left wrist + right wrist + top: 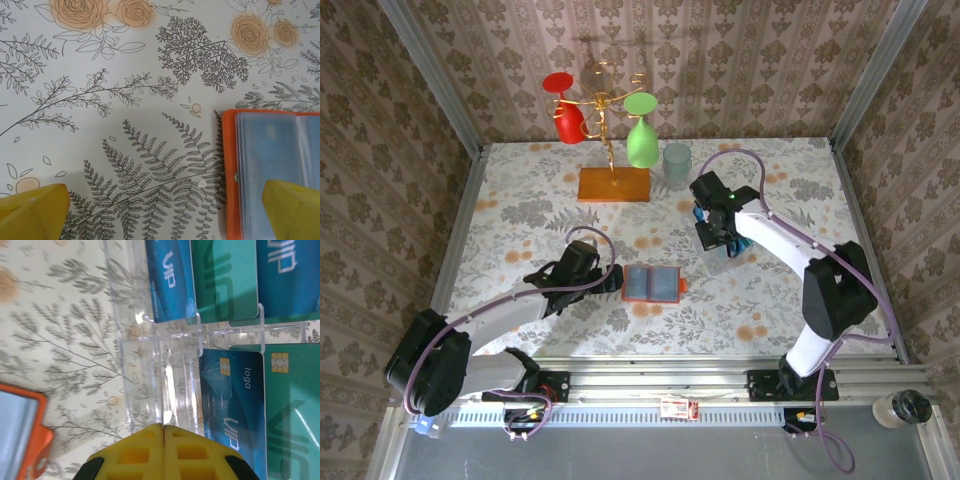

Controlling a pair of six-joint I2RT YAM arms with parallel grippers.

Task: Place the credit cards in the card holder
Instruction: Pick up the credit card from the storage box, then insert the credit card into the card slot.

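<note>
Right end effector (163, 426) closed over rack (142, 390) edge.

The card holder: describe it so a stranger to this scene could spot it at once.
On the flowered table, look at the middle, toward the near edge. The card holder lies open there. Unlike the orange wooden base farther back, it has an orange rim around grey-blue pockets.

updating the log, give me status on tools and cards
Left tool open at card holder, lying open. Right tool shut by cards in clear rack. Nothing blocking.
</note>
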